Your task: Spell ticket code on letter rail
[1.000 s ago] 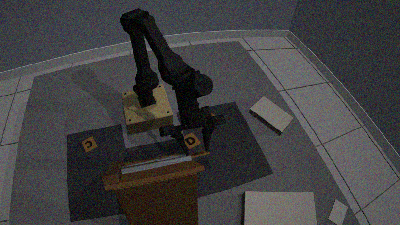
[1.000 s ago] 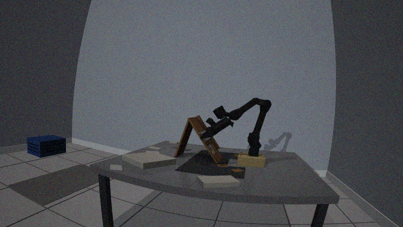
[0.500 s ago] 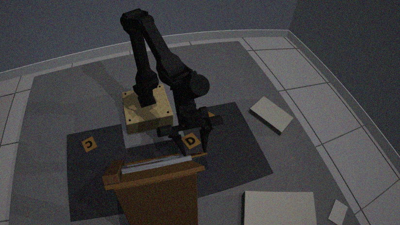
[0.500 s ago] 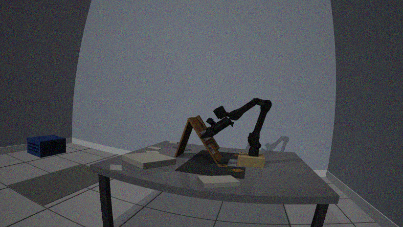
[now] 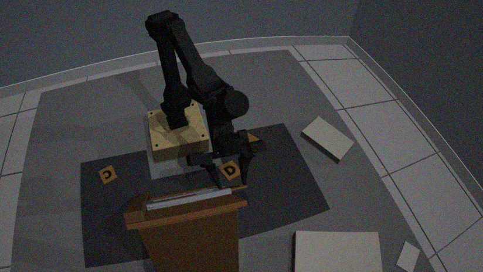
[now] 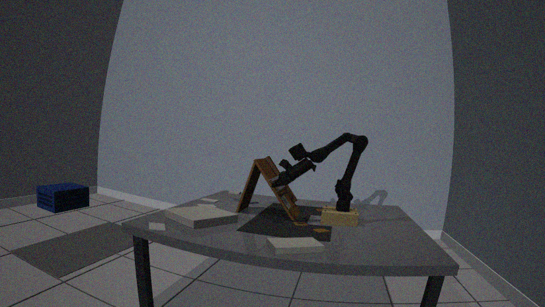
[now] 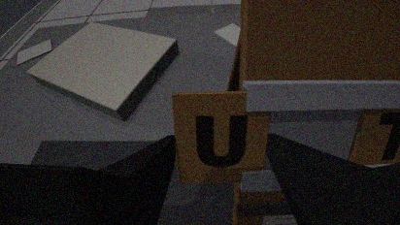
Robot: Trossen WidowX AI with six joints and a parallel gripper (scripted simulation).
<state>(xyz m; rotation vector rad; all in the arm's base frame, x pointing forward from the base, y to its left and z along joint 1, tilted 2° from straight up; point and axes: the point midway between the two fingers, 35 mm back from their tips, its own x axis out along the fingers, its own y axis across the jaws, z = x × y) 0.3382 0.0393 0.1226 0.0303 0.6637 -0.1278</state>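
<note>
My gripper is shut on the U tile, fingers at its left and right edges. The U reads upright in the wrist view. The tile's upper right corner is behind the grey lip of the rail at its open end; its left part is outside. Another tile sits further along the rail, its letter cut off. The D tile and a C-like tile lie on the dark mat. A further orange tile is mostly hidden behind the gripper. The ticket's code is not readable.
The wooden board leans as an A-frame on the mat. Pale slabs and a small card lie beside it. The arm's base block stands behind the rail in the top view.
</note>
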